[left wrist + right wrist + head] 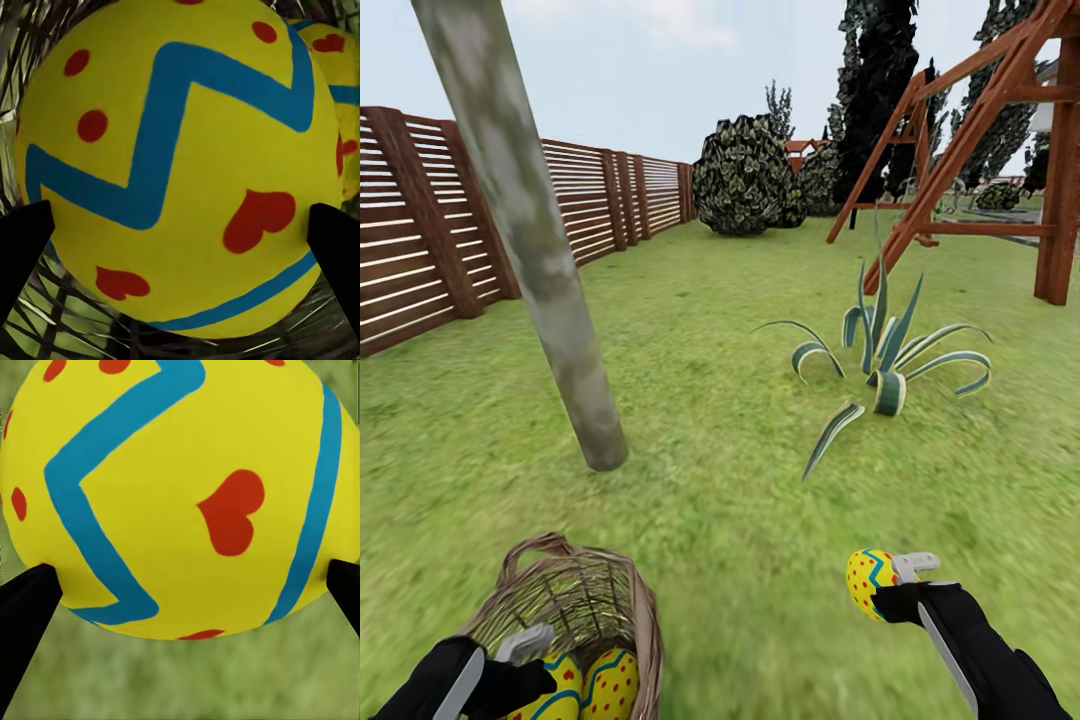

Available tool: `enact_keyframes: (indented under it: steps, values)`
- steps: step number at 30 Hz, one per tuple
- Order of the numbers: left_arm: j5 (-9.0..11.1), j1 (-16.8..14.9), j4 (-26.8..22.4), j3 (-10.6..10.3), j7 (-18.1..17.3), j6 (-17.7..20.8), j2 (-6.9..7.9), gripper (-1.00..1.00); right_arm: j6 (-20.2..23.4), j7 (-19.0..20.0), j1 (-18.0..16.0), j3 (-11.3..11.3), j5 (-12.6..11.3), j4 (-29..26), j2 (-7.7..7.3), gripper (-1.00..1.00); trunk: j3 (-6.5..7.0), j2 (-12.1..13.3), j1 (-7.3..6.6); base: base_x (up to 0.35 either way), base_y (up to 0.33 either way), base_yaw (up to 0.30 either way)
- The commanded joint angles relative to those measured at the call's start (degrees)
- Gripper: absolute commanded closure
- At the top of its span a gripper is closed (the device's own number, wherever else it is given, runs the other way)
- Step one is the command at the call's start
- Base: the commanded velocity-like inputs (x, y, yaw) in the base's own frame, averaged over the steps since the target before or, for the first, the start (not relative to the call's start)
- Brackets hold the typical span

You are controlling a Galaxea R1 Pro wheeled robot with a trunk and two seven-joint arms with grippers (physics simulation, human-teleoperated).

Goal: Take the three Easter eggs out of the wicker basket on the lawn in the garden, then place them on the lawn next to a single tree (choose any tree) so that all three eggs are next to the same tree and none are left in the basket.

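The wicker basket (585, 595) stands on the lawn (740, 520) at the bottom left of the head view, in front of the tree (545, 270) with its pale mottled trunk. Two Easter eggs lie in the basket. My left gripper (545, 665) reaches in and is shut on one Easter egg (563, 685), which looms large in the left wrist view (180, 150) between the black fingers (26, 247). The other egg (613, 682) lies right beside it (339, 75). My right gripper (892, 585) is shut on a third egg (870, 582) above the grass (180, 495).
A spiky striped agave (885, 360) grows right of the tree, ahead of my right arm. A brown slat fence (420, 240) runs along the left. A wooden swing frame (980, 140) and a dark bush (745, 175) stand farther back.
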Motion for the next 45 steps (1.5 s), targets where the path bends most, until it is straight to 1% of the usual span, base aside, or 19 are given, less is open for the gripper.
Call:
enact_keyframes:
  steps: [1, 4, 6, 31, 36, 42, 45]
  values:
    - [-0.42, -0.02, -0.04, 0.19, -0.46, 0.20, -0.13, 1.00, 0.27, 0.11, -0.02, 0.10, -0.02, -0.06, -0.05, 1.00, 0.17, -0.01, -0.04, 0.000, 0.000, 0.000]
    - [-0.42, -0.02, 0.00, 0.19, -0.41, -1.18, -0.21, 1.00, 0.27, 0.08, -0.02, 0.10, -0.02, -0.05, -0.05, 1.00, 0.84, 0.03, -0.11, 0.000, 0.000, 0.000]
    - [-0.42, -0.01, 0.00, 0.19, -0.44, -1.36, -0.22, 1.00, 0.27, 0.08, -0.02, 0.10, -0.02, -0.05, -0.05, 1.00, 1.28, 0.06, -0.16, 0.000, 0.000, 0.000]
    - [-0.42, -0.01, 0.00, 0.19, -0.46, -1.40, -0.22, 1.00, 0.27, 0.14, -0.02, 0.10, -0.02, -0.05, 0.03, 1.00, 6.82, 0.40, -0.81, 0.000, 0.000, 0.000]
    - [-0.42, -0.02, 0.08, 0.19, -0.37, -1.40, -0.24, 1.00, 0.27, 0.15, -0.02, 0.10, -0.02, -0.05, 0.01, 1.00, 7.93, 0.46, -0.94, -0.191, 0.000, 0.000]
    - [-0.42, -0.02, 0.09, 0.19, -0.37, -1.43, -0.29, 1.00, 0.27, 0.15, -0.02, 0.10, -0.04, -0.05, -0.02, 1.00, 9.26, 0.54, -1.09, -0.013, 0.000, 0.000]
    - [-0.35, -0.02, 0.04, 0.19, -0.37, -1.47, -0.31, 1.00, 0.08, 0.17, -0.02, 0.10, -0.10, -0.05, 0.01, 1.00, 9.26, 0.54, -1.09, 0.000, 0.000, 0.000]
